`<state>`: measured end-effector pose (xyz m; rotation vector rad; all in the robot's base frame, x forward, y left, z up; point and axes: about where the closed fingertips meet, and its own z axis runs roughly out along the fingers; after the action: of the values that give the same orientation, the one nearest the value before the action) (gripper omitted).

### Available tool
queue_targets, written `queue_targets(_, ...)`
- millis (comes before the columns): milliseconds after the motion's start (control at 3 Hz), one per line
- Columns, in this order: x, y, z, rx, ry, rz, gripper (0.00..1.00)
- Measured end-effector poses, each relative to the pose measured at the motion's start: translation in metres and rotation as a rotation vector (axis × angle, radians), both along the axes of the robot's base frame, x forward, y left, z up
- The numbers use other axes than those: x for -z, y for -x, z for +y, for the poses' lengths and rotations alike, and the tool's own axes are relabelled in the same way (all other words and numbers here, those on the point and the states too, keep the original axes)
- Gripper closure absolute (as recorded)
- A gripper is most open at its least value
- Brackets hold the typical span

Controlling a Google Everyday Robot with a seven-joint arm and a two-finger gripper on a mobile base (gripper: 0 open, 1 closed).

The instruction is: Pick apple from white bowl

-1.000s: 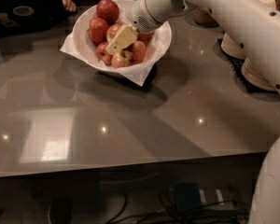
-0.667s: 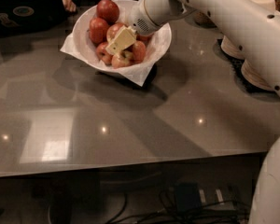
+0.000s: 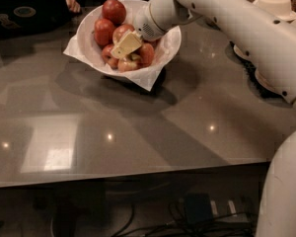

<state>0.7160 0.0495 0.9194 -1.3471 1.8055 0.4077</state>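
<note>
The white bowl (image 3: pixel 87 33), lined with white paper whose corners hang over the rim, stands at the back middle of the grey table (image 3: pixel 138 132). It holds several red apples; the topmost apple (image 3: pixel 113 10) is at the bowl's far side. My gripper (image 3: pixel 127 45) reaches in from the right and is down among the apples at the bowl's centre, its cream tip lying against a reddish apple (image 3: pixel 144 53). The white arm (image 3: pixel 237 23) crosses the upper right of the view and hides the bowl's right rim.
A stack of pale plates (image 3: pixel 277 5) stands at the back right on a dark mat (image 3: pixel 251 73). A dark laptop-like object (image 3: pixel 24 14) and a person's hand (image 3: pixel 73 5) are at the back left. Cables (image 3: pixel 197 211) lie below the table's front edge.
The gripper stays down among the apples in the bowl, with almost no movement. The bowl and apples keep their places.
</note>
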Motion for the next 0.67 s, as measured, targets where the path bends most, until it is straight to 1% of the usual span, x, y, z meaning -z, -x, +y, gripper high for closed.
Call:
queue_targets(333, 0.0031, -0.0030, 0.0016, -0.001, -0.001, -0.003, 0.36)
queue_targets(667, 0.0023, -0.0037, 0.0026, -0.007, 0.002, -0.008, 0.59)
